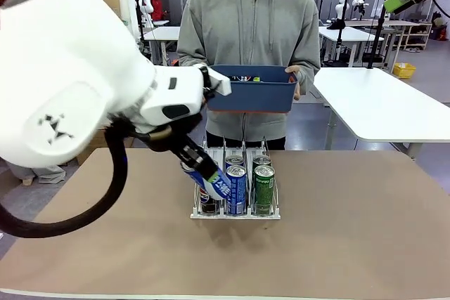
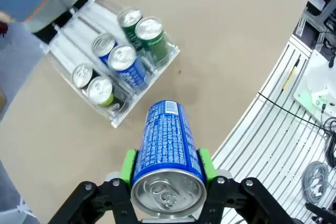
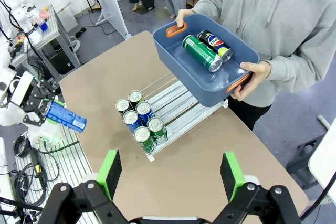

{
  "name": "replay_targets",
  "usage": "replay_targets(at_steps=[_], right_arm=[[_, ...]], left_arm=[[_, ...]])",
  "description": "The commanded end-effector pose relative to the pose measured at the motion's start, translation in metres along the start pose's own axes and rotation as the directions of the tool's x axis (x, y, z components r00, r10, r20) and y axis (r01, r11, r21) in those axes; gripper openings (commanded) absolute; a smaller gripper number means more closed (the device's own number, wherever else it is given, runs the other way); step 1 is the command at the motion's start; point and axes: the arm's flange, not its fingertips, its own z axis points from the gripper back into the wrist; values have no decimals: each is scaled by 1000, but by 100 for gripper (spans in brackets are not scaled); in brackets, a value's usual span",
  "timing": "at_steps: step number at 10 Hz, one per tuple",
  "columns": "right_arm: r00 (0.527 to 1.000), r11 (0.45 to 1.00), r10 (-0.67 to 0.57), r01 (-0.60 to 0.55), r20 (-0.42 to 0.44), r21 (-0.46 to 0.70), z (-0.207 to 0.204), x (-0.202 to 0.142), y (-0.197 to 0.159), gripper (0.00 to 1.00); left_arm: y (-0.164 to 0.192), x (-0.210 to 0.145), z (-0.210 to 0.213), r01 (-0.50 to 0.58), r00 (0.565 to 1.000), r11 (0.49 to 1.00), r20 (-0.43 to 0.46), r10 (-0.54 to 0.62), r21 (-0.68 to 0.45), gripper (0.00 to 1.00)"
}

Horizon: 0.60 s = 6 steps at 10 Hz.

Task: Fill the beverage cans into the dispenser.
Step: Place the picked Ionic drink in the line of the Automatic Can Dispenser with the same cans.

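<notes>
Front view first: the left arm [image 1: 77, 82] fills the picture's left side and hides only a little of the table's far left. You can barely make out the left gripper [image 1: 204, 172] below its wrist, yet the left wrist view settles it: green pads pressed on either side of a blue can [image 1: 216, 185] with white lettering, its silver top toward the camera. That can hangs tilted over the near left corner of the dispenser [image 1: 235, 213] and covers the front can of the left lane; you cannot tell whether it touches anything there. The dispenser sits mid-table, a low rack of thin clear rails on a white base, with six upright cans [image 3: 143, 110] at its near end, two per lane: green in one outer lane, blue in the middle, the third pair hard to read. At the far side a person [image 1: 249, 19] in a grey hoodie holds a blue tub [image 1: 251, 96] by its orange handles. From the front the rim cuts off its contents, but the right wrist view shows a green can [image 3: 199, 52] and a black Pepsi can [image 3: 215, 44] lying inside. The right gripper [image 3: 170, 170] hangs high above the table, jaws spread wide with nothing between them. The tabletop is plain brown; white tables [image 1: 380, 103] stand in the room beyond.
</notes>
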Motion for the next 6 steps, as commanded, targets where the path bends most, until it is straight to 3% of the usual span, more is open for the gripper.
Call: replay_targets(at_steps=[1, 5, 6], right_arm=[[1000, 1000, -1, 1, 0, 0, 0, 0, 0, 100], [1000, 1000, -1, 1, 0, 0, 0, 0, 0, 100], [1000, 1000, -1, 1, 0, 0, 0, 0, 0, 100]], left_arm=[[3, 6, -28, 74, 997, 997, 37, -75, 21, 57], [5, 26, -75, 91, 994, 996, -64, -91, 9, 57], [-4, 9, -59, 96, 995, 995, -31, -96, 19, 57]])
